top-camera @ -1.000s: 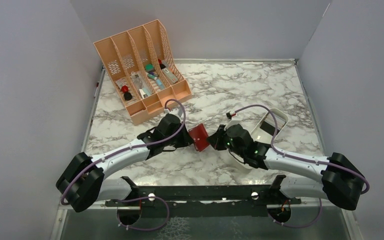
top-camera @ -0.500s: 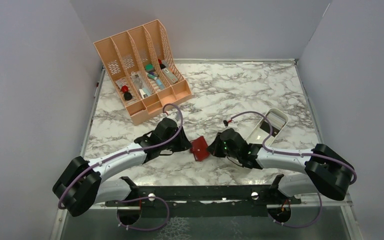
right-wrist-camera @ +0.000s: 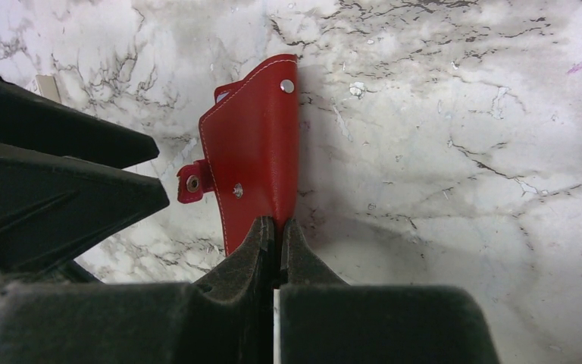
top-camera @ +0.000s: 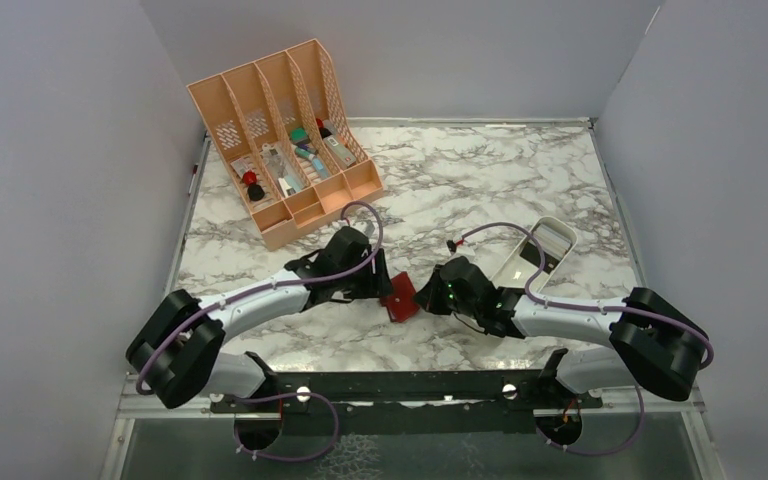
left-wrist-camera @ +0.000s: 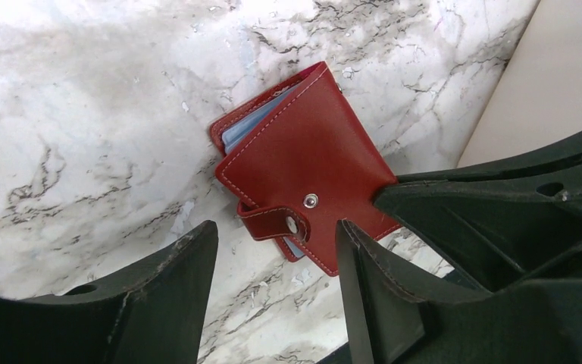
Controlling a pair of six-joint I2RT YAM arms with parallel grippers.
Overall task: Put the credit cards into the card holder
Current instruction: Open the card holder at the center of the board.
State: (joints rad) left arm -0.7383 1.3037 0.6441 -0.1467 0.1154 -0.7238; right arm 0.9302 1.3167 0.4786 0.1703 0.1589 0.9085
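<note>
The card holder [top-camera: 398, 297], a dark red folded wallet with its snap strap undone, lies on the marble between the two arms. In the left wrist view bluish-grey plastic sleeves [left-wrist-camera: 251, 127] peek from the edge of the card holder [left-wrist-camera: 303, 163]. My left gripper [left-wrist-camera: 276, 227] stands open just before the strap, touching nothing. In the top view the left gripper [top-camera: 375, 285] is at the wallet's left. My right gripper [right-wrist-camera: 276, 224] is shut on the near edge of the card holder [right-wrist-camera: 254, 152]. From above, the right gripper [top-camera: 422, 295] sits at the wallet's right.
A white oblong tray [top-camera: 538, 250] lies behind the right arm, close to the wallet; its wall [left-wrist-camera: 561, 83] shows in the left wrist view. A peach slotted organizer [top-camera: 280, 140] with small items stands at the back left. White walls enclose the table.
The wallet came down onto the table as both arms lowered. My left gripper then opened, let go of it and drew back slightly. The right gripper stayed shut on it.
</note>
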